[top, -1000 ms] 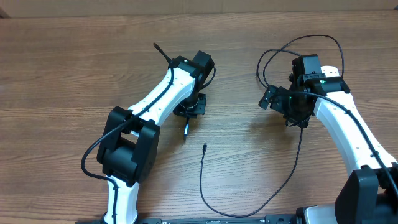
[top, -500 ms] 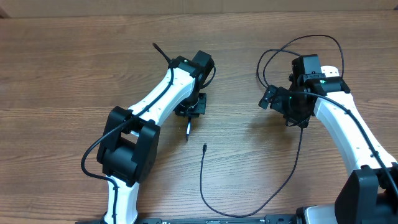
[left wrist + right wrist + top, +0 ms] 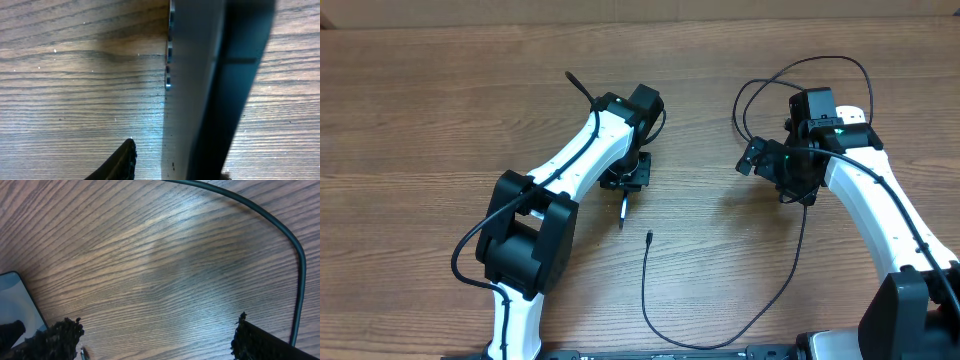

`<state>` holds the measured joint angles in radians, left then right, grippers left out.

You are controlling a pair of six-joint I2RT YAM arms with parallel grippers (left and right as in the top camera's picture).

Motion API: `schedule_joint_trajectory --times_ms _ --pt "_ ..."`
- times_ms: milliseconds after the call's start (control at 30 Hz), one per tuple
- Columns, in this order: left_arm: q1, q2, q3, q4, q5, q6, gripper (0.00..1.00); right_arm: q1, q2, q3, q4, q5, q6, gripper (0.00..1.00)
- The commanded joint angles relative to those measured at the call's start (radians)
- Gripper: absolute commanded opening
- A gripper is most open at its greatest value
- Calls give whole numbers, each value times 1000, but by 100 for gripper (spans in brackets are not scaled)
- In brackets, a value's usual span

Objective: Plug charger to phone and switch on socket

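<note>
Left claw (image 3: 624,188) wider now, finger (image 3: 124,161) clear of the edge-up phone (image 3: 200,90)

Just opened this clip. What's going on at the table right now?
The left gripper is down over the phone, which appears to stand on edge on the table. How firmly the gripper holds it can't be told. The charger is not plugged in, and its connector tip lies loose on the wood just below the phone. The right gripper is open and holds nothing, close over the table near the cable's far loop.
</note>
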<state>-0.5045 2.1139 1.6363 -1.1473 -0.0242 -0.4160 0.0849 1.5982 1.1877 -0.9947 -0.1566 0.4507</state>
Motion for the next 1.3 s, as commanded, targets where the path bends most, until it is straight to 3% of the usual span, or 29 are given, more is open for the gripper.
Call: schedule_joint_trajectory --times_ms 0,300,433,633,1000,1133,1267 --pt "-9 3 0 0 -21 -11 29 -4 9 -3 5 10 -3 100" --pt "-9 3 -55 66 -34 -11 35 -4 9 -3 5 10 -3 100" --pt "-8 3 -73 80 -34 -11 31 -4 9 -3 5 10 -3 100" --pt "-6 3 -73 76 -34 -10 4 -4 9 -3 5 10 -3 100" --pt "-4 1 -38 60 -23 -11 4 -4 9 -3 5 10 -3 100" --pt "10 -8 4 38 71 5 4 -4 9 -3 5 10 -3 100" --pt "51 -37 18 41 299 106 4 -4 9 -3 5 10 -3 100"
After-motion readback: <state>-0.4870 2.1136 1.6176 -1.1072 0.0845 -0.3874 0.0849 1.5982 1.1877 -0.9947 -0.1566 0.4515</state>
